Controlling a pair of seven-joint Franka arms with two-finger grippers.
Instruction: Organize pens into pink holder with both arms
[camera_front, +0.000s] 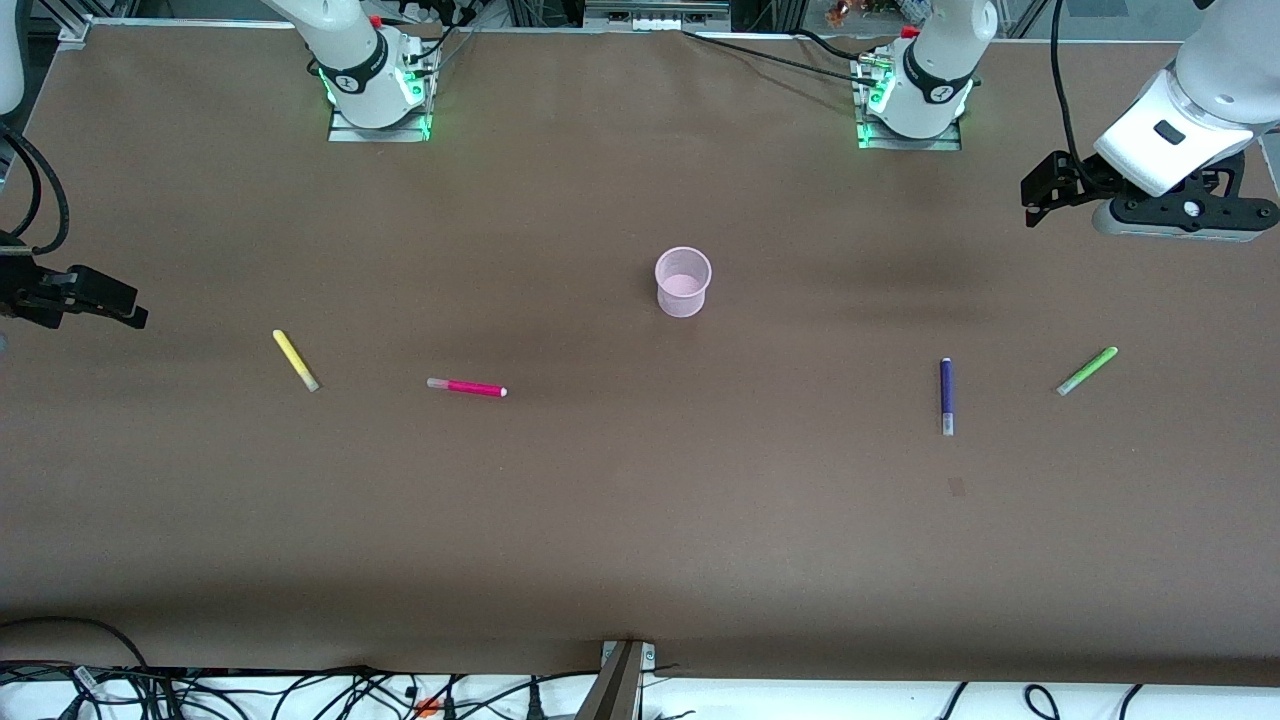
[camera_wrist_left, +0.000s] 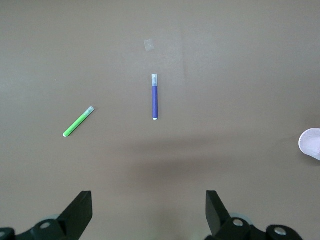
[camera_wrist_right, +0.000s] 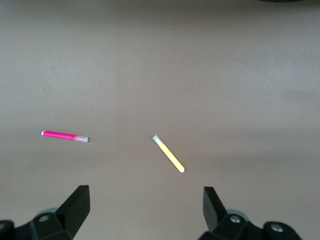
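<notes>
Brown paper covers the whole table, and on it the pink holder stands upright near the middle, a little closer to the edge where the arm bases are. It is empty inside, and it shows partly at the border of the left wrist view.

All four pens lie flat, nearer to the front camera than the holder and apart from each other. The yellow pen and the magenta pen are toward the right arm's end of the table. The purple pen and the green pen are toward the left arm's end. A small pale mark is on the paper just beside the purple pen's clear end.

The left gripper hangs over the table's end near the green pen, fingers wide apart, holding nothing. The right gripper hangs over its own end near the yellow pen, fingers also wide and empty. Nothing stands between the pens and the holder.
</notes>
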